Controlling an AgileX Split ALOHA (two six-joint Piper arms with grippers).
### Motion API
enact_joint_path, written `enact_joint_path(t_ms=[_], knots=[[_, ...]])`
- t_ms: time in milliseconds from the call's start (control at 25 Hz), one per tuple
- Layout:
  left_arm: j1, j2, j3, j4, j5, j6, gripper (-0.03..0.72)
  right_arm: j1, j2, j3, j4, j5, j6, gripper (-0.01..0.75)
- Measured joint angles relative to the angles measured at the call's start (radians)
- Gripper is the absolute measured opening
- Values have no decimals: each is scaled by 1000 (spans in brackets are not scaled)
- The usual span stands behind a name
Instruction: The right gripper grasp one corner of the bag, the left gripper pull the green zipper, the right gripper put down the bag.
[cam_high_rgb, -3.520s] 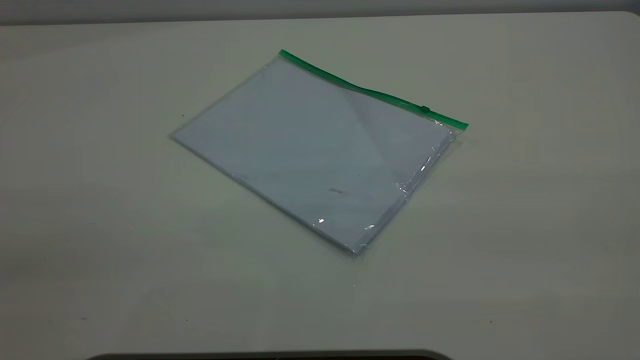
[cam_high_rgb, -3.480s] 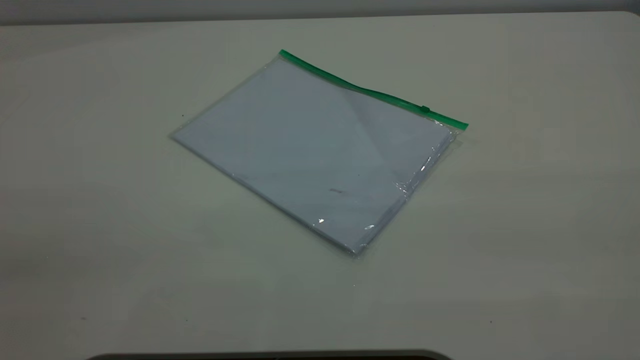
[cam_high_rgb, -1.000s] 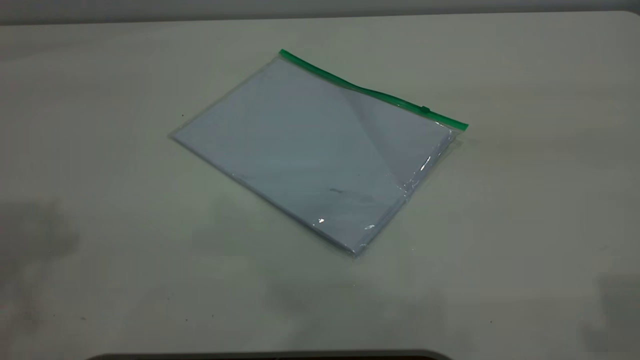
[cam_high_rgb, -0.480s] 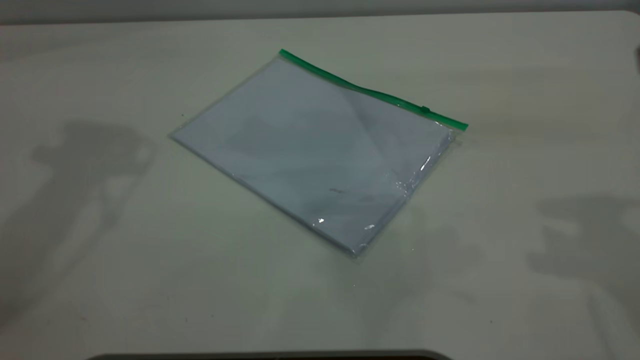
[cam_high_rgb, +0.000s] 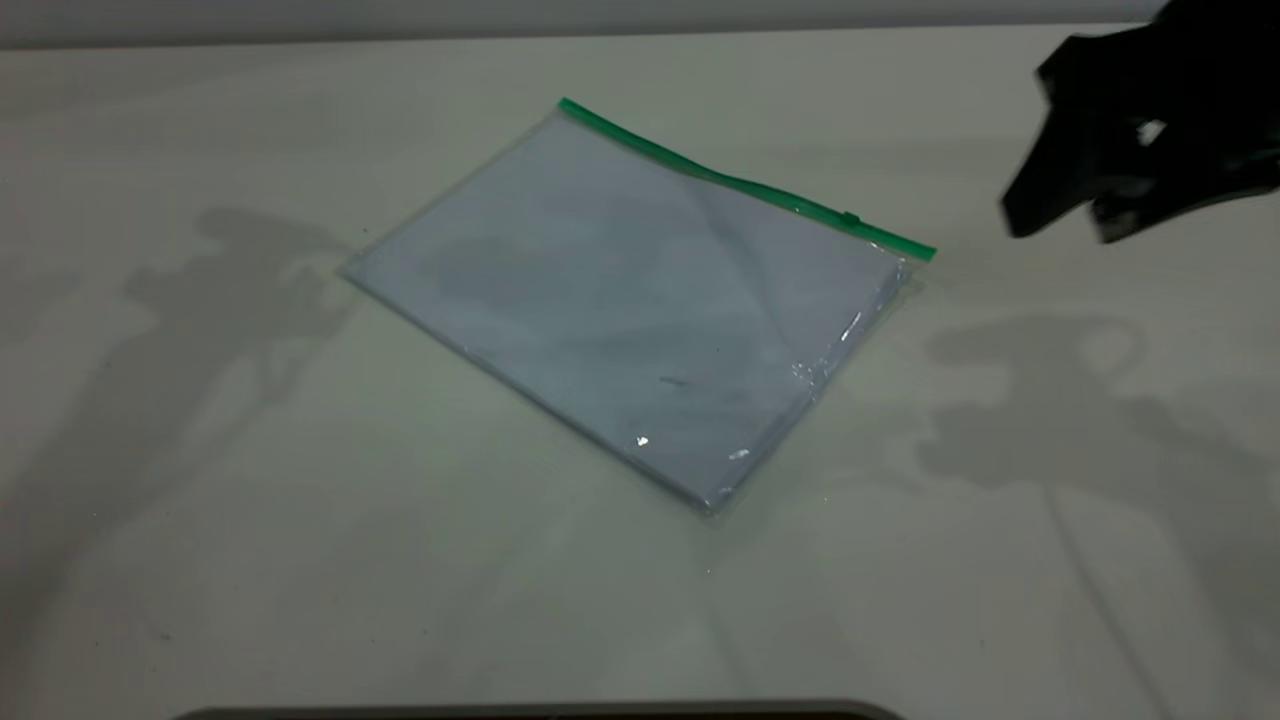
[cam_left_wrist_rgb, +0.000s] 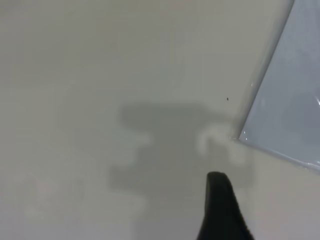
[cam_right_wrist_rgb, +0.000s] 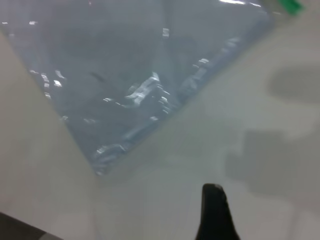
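Note:
The bag (cam_high_rgb: 620, 300) lies flat on the table, a clear pouch with pale bluish sheets inside. The green zipper (cam_high_rgb: 720, 178) runs along its far edge, with the slider tab (cam_high_rgb: 851, 219) near the right end. The green-tipped corner of the bag (cam_high_rgb: 925, 250) points right. My right gripper (cam_high_rgb: 1060, 230) hovers open above the table, to the right of that corner and apart from it. The right wrist view shows the bag (cam_right_wrist_rgb: 135, 65) and a bit of green (cam_right_wrist_rgb: 290, 6). My left gripper (cam_left_wrist_rgb: 222, 215) is outside the exterior view and hangs near a plain clear corner (cam_left_wrist_rgb: 241, 137).
The pale table (cam_high_rgb: 250, 520) runs all round the bag. Arm shadows fall on it left (cam_high_rgb: 230, 300) and right (cam_high_rgb: 1050, 400) of the bag. A dark edge (cam_high_rgb: 540, 712) lines the near side of the table.
My right gripper has come into view at the upper right. Both arm shadows have moved in toward the bag. The bag has not moved.

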Motion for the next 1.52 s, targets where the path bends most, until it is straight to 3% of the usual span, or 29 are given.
enact_joint_path(t_ms=[320,480,760,1520], knots=[[-1,10,0,0,0,-1,547,-5,187,-96,378,49,-444,556],[-1,10,0,0,0,-1,547,-58,255,-127,511,53,-574,556],[-1,10,0,0,-2,-6,547,-168,386,-198,625,139,-722,556],[-1,10,0,0,-3,-6,547,-171,636,-317,876,236,-1067,556]])
